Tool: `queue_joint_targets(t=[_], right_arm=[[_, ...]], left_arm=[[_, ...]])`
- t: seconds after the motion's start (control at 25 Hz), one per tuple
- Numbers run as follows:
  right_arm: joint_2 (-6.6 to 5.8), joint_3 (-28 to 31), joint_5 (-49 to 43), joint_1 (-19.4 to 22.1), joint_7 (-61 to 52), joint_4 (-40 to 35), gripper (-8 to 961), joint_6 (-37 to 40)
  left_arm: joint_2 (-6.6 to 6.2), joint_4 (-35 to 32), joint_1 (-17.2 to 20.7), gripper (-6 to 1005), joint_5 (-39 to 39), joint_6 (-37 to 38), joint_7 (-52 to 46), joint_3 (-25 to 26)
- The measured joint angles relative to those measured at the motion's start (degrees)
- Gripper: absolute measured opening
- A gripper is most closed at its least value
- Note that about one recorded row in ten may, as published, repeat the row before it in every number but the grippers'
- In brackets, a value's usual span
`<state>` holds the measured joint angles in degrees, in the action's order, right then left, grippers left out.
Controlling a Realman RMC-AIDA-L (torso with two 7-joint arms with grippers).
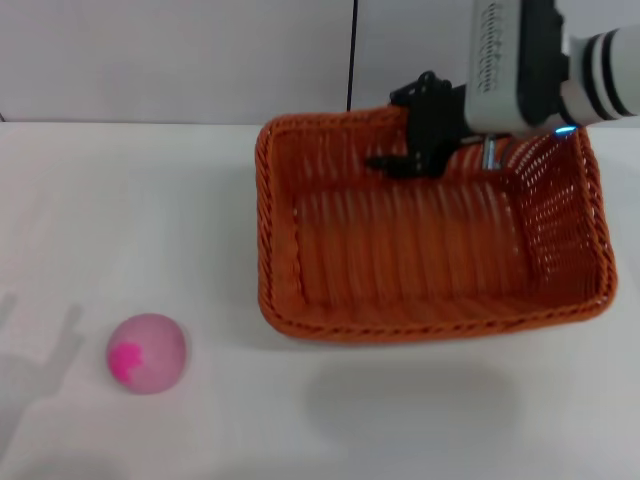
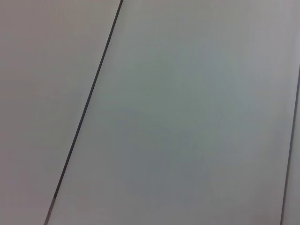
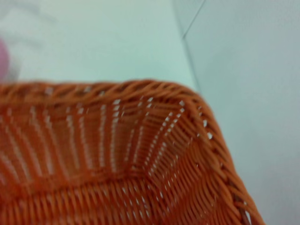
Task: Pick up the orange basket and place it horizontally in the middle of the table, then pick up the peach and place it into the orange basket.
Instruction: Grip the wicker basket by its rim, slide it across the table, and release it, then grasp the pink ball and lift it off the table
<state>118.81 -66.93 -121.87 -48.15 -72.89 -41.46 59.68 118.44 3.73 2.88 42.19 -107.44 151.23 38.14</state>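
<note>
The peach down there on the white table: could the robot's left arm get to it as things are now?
Probably yes. The peach lies alone on the open table, on the robot's left, apart from the orange basket. The left arm itself is out of sight, so its reach is unconfirmed.

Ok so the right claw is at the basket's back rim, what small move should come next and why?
Probably open the right claw further and draw it away from the orange basket. The basket sits on the right and the peach waits on the left. I cannot confirm the grip on the rim.
</note>
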Motion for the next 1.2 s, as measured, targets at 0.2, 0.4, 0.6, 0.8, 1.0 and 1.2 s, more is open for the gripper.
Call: queue_joint_targets(t=[0.2, 0.4, 0.6, 0.8, 1.0, 1.2], right_arm=[[0.04, 0.59, 9.2, 5.17, 0.92, -4.66, 534, 0.07], [0.15, -0.02, 20.88, 13.76, 1.6, -12.29, 623, 1.67], [0.21, 0.01, 33.23, 23.76, 1.38, -20.95, 695, 6.42], [0.51, -1.32, 49.33, 35.62, 2.67, -25.62, 695, 8.69], [0.44, -0.66, 67.66, 43.38, 9.84, -17.47, 695, 17.03], [0.23, 4.02, 79.26, 44.15, 15.81, -0.59, 696, 32.37]], left_arm=[[-0.27, -1.38, -0.64, 777, 0.02, -0.08, -2.13, 0.29], [-0.58, -7.06, -2.38, 776, 0.05, -2.26, -8.53, 0.39], [-0.64, -16.8, -4.74, 775, -0.01, -6.78, -15.68, -0.86], [-1.32, -24.75, -5.57, 774, -0.02, -9.9, -20.76, -6.4], [-1.73, -27.06, -5.74, 773, -0.03, -9.95, -22.54, -10.09], [-0.5, -34.16, -8.0, 772, -0.04, -7.26, -20.42, -23.75]])
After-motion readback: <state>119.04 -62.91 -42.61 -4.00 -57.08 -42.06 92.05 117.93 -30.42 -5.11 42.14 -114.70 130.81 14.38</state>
